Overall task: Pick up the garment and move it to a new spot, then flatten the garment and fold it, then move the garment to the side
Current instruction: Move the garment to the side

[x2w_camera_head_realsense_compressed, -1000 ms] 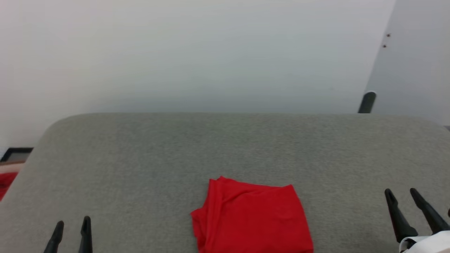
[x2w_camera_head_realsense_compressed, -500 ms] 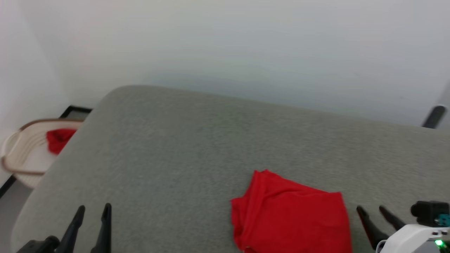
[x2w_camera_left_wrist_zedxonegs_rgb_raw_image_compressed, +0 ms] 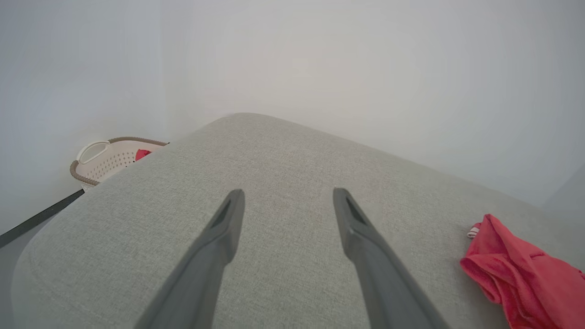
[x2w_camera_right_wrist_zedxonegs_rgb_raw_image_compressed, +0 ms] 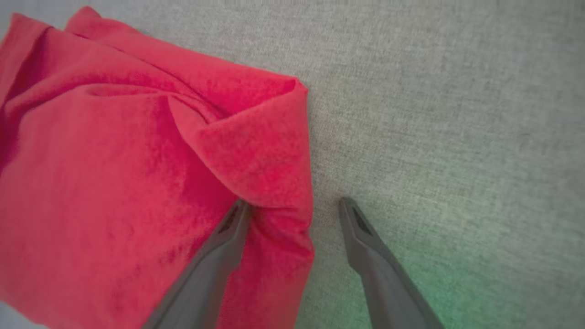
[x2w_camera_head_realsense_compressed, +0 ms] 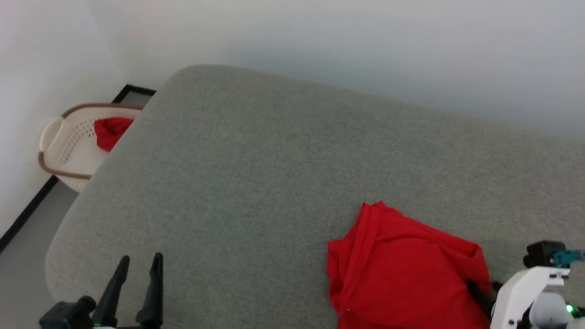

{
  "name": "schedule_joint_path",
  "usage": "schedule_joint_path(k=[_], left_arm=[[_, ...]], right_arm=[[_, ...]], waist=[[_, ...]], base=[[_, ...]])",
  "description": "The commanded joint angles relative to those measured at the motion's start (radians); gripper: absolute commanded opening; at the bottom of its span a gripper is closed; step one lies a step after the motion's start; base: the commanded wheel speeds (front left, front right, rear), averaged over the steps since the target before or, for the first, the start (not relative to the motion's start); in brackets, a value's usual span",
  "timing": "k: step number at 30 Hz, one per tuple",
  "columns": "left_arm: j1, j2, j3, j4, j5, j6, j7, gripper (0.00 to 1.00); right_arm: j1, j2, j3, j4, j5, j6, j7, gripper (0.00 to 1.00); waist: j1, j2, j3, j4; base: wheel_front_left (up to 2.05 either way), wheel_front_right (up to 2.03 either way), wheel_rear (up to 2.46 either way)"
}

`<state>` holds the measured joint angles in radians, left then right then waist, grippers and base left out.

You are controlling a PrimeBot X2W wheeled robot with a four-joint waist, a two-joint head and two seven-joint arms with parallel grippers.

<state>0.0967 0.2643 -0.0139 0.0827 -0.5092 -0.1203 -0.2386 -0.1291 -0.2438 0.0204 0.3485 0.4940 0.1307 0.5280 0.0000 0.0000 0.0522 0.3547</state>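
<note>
The red garment (x2w_camera_head_realsense_compressed: 406,269) lies folded in a bumpy square on the near right part of the soft grey bed (x2w_camera_head_realsense_compressed: 256,173). A bit of striped trim (x2w_camera_left_wrist_zedxonegs_rgb_raw_image_compressed: 473,230) peeks out at its far edge. The right pincer (x2w_camera_right_wrist_zedxonegs_rgb_raw_image_compressed: 293,202) is open wide at the right edge of the garment. One finger (x2w_camera_right_wrist_zedxonegs_rgb_raw_image_compressed: 219,256) rests on the red cloth and the other is on the grey bed. The left pincer (x2w_camera_head_realsense_compressed: 140,257) is open too, holding nothing, at the near left and well apart from the garment. A cream basket (x2w_camera_head_realsense_compressed: 59,151) with a small red cloth (x2w_camera_head_realsense_compressed: 109,130) in it sits at the far left, beside the bed.
</note>
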Motion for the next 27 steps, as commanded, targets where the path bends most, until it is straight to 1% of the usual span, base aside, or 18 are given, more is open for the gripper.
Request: schedule_joint_path(k=[1,2,3,4,5,10,18,23,27], left_arm=[[-0.016,-0.005,-0.002,0.006,-0.003,-0.004,-0.007,1.0],[-0.019,-0.007,-0.004,0.009,-0.002,-0.004,-0.008,1.0],[-0.021,-0.009,-0.005,0.013,-0.002,-0.004,-0.01,1.0],[-0.023,-0.01,-0.005,0.016,-0.003,-0.004,-0.011,1.0],[-0.026,-0.012,-0.005,0.019,-0.004,-0.004,-0.013,1.0],[-0.032,-0.017,-0.005,0.033,-0.003,-0.004,-0.017,1.0],[-0.026,-0.006,-0.006,0.04,0.002,-0.005,-0.021,1.0],[-0.024,0.001,-0.012,0.036,0.006,-0.006,-0.023,1.0],[-0.028,-0.001,-0.02,0.035,0.007,-0.007,-0.023,1.0]], right_arm=[[-0.009,0.019,-0.008,0.021,-0.006,0.0,0.036,1.0],[-0.012,0.025,-0.01,0.028,-0.015,0.0,0.062,0.95],[-0.017,0.031,-0.002,0.027,-0.019,0.0,0.082,0.47],[-0.022,0.033,0.003,0.023,-0.022,0.0,0.095,0.14],[-0.026,0.034,0.003,0.022,-0.025,0.0,0.109,0.0],[-0.039,0.034,0.004,-0.007,-0.009,0.0,0.162,0.0],[-0.072,0.009,-0.006,-0.071,-0.011,0.0,0.172,0.0],[-0.098,-0.028,-0.004,-0.102,-0.018,0.0,0.19,0.0],[-0.131,-0.073,0.002,-0.127,-0.021,0.0,0.197,0.0]], waist=[[0.0,0.0,0.036,0.019],[0.0,0.0,0.04,0.019],[0.0,0.0,0.042,0.019],[0.0,0.0,0.045,0.018],[0.0,0.0,0.046,0.017],[0.0,0.0,0.041,0.007],[0.0,0.0,0.005,-0.023],[0.0,0.0,-0.017,-0.061],[0.0,0.0,-0.02,-0.101]], base=[[0.0,0.0,0.0],[0.0,0.0,0.0],[0.0,0.0,0.0],[0.0,0.0,0.0],[0.0,0.0,0.0],[0.0,0.0,0.0],[0.0,0.0,0.0],[0.0,0.0,0.0],[0.0,0.0,0.0]])
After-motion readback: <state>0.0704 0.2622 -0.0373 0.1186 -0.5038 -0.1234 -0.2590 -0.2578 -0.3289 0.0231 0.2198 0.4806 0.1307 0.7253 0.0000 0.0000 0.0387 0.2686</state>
